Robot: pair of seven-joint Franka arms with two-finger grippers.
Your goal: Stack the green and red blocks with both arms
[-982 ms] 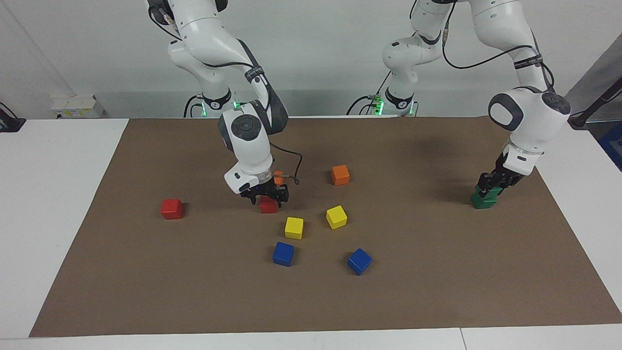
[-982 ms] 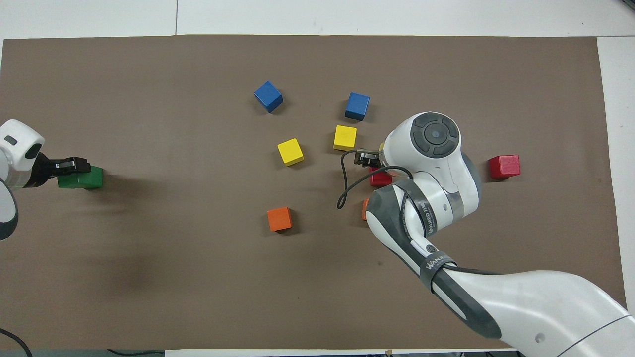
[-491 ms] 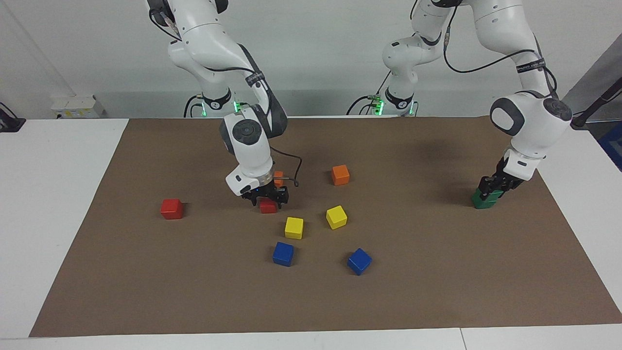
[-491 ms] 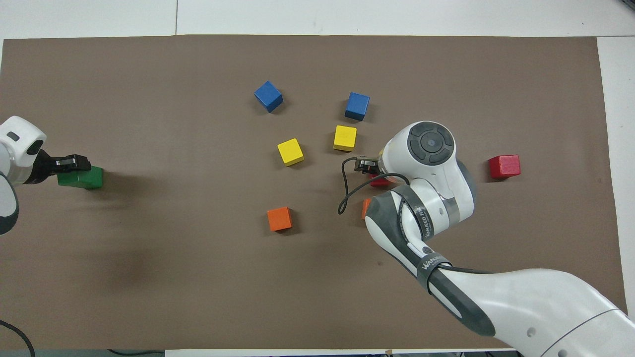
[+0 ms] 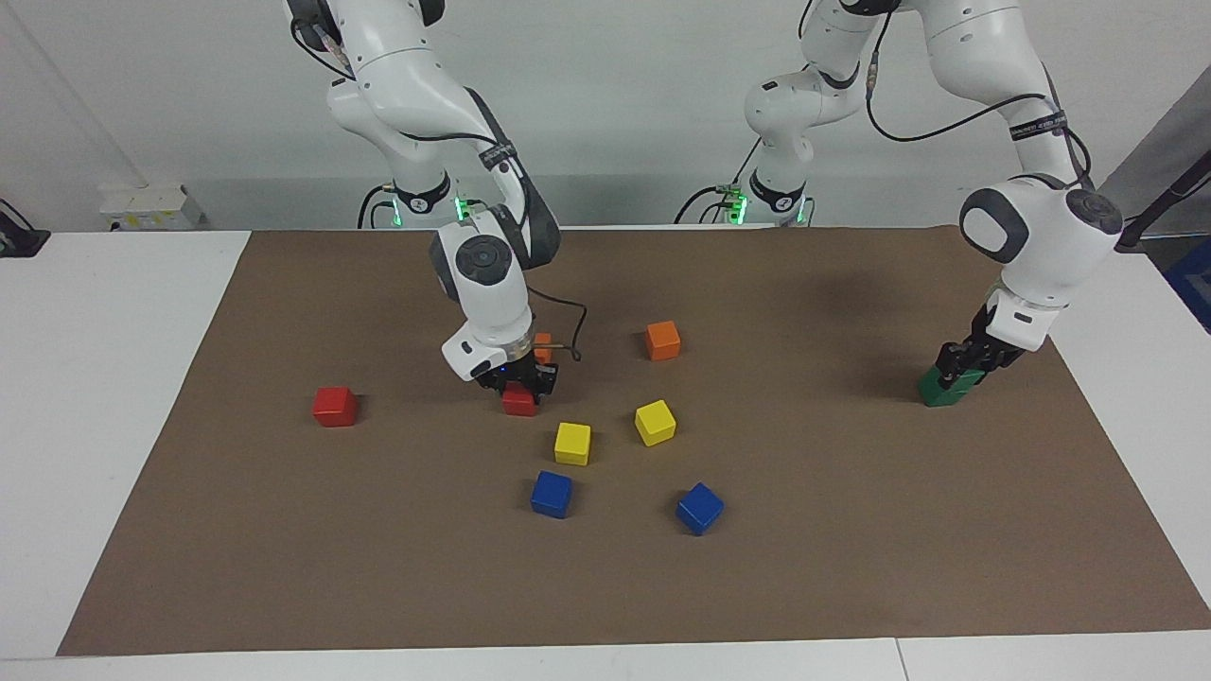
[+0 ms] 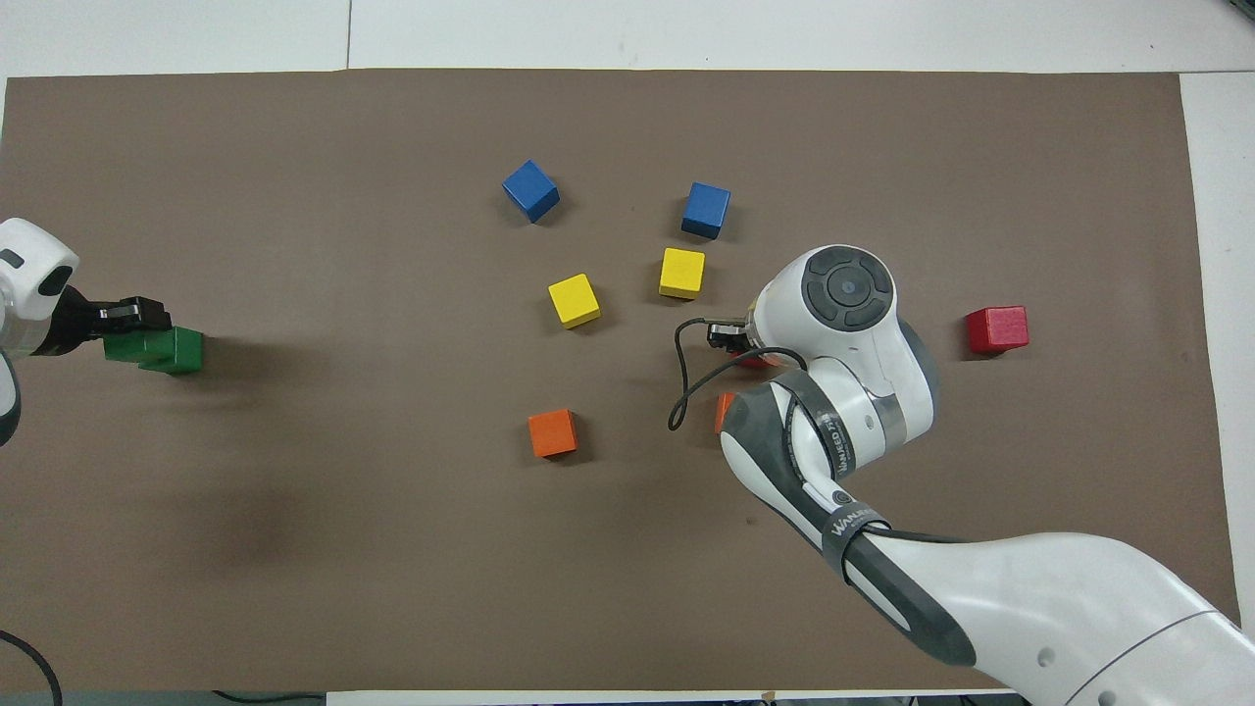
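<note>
My right gripper (image 5: pixel 517 386) is closed on a red block (image 5: pixel 519 404), with a finger on either side of it. In the overhead view only a sliver of this red block (image 6: pixel 753 361) shows under the right arm. The second red block (image 5: pixel 335 406) lies alone toward the right arm's end of the table. My left gripper (image 5: pixel 967 364) is shut on a green block (image 6: pixel 123 346) and rests it on the other green block (image 5: pixel 941 390) at the left arm's end. The stack looks a little offset in the overhead view.
One orange block (image 5: pixel 662 340) lies mid-table. A second orange block (image 5: pixel 542 346) is half hidden by my right gripper. Two yellow blocks (image 5: pixel 572 443) (image 5: pixel 655 422) and two blue blocks (image 5: pixel 551 494) (image 5: pixel 699 508) lie farther from the robots. All sit on a brown mat (image 5: pixel 284 530).
My right gripper has come down around the red block. My left gripper has kept its green block on the other one and shifted slightly toward the left arm's end.
</note>
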